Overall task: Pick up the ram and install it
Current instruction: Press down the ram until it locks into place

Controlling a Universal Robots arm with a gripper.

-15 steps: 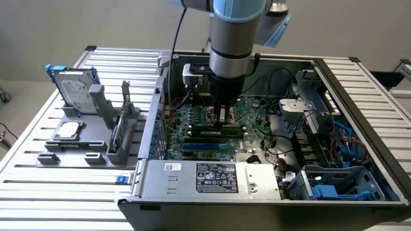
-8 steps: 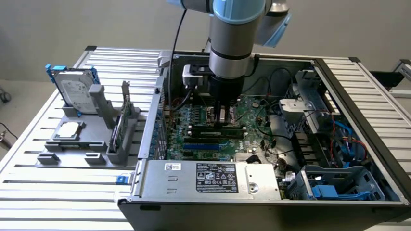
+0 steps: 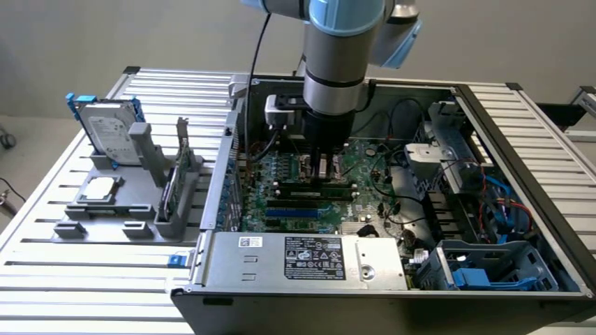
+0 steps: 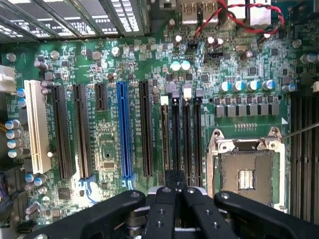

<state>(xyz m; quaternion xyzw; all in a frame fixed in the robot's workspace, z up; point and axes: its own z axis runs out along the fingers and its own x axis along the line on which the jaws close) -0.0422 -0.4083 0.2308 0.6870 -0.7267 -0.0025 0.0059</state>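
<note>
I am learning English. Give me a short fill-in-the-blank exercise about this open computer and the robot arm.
1. One long slot on the motherboard is coloured ____.
2. The processor socket holds no chip; it is ____.
3. The gripper hangs over the motherboard, inside the computer ____.
4. The hard drive stands at the exterior view's ____ of that computer.

Missing words: blue; empty; case; left.

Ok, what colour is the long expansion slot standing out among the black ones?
Blue slot; the wrist view shows it best.
</note>
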